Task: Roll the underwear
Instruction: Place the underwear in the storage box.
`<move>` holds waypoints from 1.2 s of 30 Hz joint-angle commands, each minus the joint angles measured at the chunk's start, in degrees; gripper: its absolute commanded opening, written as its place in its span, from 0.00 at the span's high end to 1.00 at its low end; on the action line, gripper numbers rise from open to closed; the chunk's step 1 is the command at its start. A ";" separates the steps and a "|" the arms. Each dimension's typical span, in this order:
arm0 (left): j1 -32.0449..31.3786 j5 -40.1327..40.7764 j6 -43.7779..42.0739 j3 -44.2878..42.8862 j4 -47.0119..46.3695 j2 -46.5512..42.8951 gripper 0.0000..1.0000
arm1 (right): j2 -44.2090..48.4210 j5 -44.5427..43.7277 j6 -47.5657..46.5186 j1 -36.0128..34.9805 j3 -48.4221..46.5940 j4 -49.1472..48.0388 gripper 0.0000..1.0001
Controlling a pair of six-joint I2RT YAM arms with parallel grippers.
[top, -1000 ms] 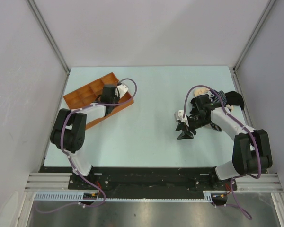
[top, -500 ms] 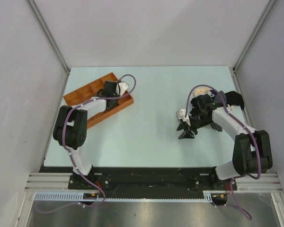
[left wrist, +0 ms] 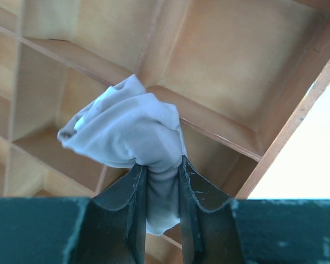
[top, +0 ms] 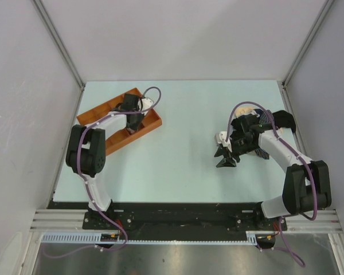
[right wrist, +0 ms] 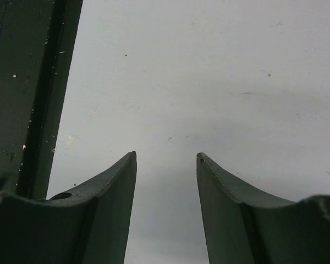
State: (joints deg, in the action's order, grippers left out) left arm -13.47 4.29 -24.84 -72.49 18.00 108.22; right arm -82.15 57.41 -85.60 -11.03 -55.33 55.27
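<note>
**Setting:** robotics lab test cell.
**Evidence:**
- pale green table (top: 178, 172) boxed in by plain white panels (top: 183, 40)
- panels mounted on aluminium frame posts (top: 58, 41)
- left arm (top: 85, 153) and right arm (top: 281, 148), both robotic, bolted to a black base plate (top: 178, 217)
- purple cables (top: 245, 103) looped in the open along both arms
- slotted cable duct (top: 178, 240) along the near edge

Pale crumpled underwear (left wrist: 129, 129) between jaws, above tray (left wrist: 223, 131)

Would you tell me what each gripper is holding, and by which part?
The left gripper pinches a pale crumpled garment by one end; the right gripper is open, empty.
</note>
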 commanded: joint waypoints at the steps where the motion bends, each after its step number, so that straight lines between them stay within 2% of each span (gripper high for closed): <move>1: 0.90 -9.74 2.52 -0.63 11.35 4.63 1.00 | 2.08 2.09 -1.14 0.65 -2.24 1.25 0.48; 13: 2.66 -13.17 7.26 -8.63 20.58 10.51 0.99 | 2.35 3.33 -2.82 2.50 -2.50 3.01 0.48; 15: 3.01 -13.96 8.14 -10.21 22.60 11.39 0.95 | 2.26 3.50 -3.08 2.59 -2.59 3.27 0.48; 18: 3.45 -13.61 8.76 -10.13 23.22 11.48 0.77 | 2.26 3.59 -3.25 2.68 -2.76 3.53 0.48; 19: 3.46 -12.48 9.37 -9.78 22.44 11.22 0.68 | 2.26 3.68 -3.25 2.76 -2.76 3.71 0.48; 21: 3.45 -11.77 9.72 -8.46 21.38 9.73 0.61 | 2.26 3.76 -3.34 2.85 -2.85 3.80 0.48; 29: 3.63 -9.92 11.22 -8.89 18.30 2.96 0.48 | 1.91 3.85 -3.34 2.94 -2.94 3.97 0.48; 36: 3.89 -9.39 12.01 -10.57 17.95 -2.22 0.44 | 1.64 3.94 -3.96 2.94 -3.03 4.41 0.48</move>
State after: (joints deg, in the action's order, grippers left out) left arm -9.65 -4.29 -14.85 -82.37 33.76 111.48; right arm -81.21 59.02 -88.29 -8.38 -56.21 58.52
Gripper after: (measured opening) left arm 0.543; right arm 0.520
